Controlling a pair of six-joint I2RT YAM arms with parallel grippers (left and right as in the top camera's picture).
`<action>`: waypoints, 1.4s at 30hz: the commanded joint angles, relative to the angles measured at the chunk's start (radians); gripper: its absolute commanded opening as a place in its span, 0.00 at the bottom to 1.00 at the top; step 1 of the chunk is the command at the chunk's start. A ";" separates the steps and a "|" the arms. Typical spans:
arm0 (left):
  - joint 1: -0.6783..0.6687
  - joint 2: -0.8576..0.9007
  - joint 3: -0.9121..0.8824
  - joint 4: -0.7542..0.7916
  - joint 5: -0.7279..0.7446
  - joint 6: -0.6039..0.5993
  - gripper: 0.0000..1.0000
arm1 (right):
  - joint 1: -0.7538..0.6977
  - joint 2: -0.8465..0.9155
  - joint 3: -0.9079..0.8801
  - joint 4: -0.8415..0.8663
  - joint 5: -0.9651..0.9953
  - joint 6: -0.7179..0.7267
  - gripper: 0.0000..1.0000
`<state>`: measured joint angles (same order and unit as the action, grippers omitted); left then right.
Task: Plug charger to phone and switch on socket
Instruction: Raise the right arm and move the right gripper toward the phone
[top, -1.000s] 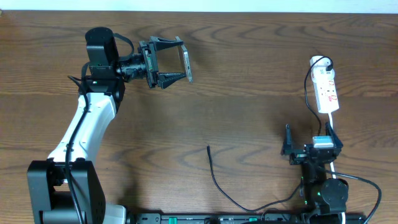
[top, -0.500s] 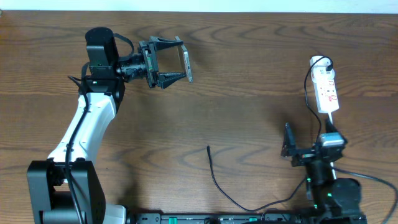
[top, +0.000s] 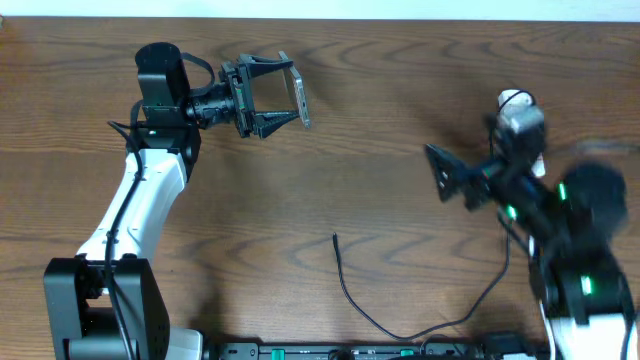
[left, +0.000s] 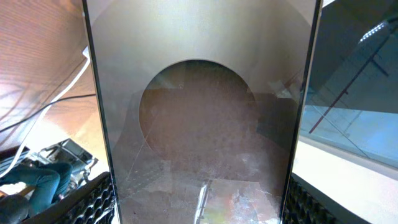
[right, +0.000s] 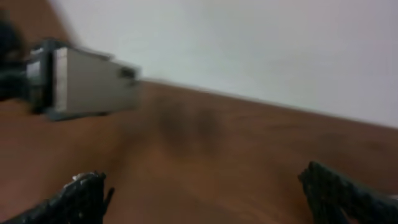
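Left end effector (top: 272, 95): clamped on the phone (top: 298, 97), which is held edge-on to the overhead view; in the left wrist view its top and bottom are cut off. Right end effector (right: 208, 193): 2 fingers wide apart, nothing between, blurred. Charger (top: 342, 275): tip lies free on the surface (top: 400, 80), well apart from the phone. Socket (top: 512, 99): mostly hidden behind the right arm.

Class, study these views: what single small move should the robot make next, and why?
Probably bring the right hand across toward the phone. The left hand holds the phone, the right hand is open and empty, and the charger lies loose on the table, not plugged into the phone.
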<state>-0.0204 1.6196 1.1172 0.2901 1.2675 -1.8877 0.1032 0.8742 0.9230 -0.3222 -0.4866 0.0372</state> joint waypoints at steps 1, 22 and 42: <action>0.002 -0.028 0.033 0.011 -0.028 0.040 0.07 | 0.002 0.195 0.106 -0.011 -0.386 0.019 0.99; 0.002 -0.028 0.032 -0.542 -0.568 0.509 0.07 | 0.028 0.782 0.175 0.087 -0.691 0.209 0.99; -0.140 -0.028 0.032 -0.622 -0.742 0.536 0.08 | 0.288 0.789 0.175 0.229 -0.281 0.217 0.94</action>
<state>-0.1329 1.6192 1.1210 -0.3397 0.5404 -1.3567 0.3626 1.6558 1.0801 -0.1043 -0.8421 0.2325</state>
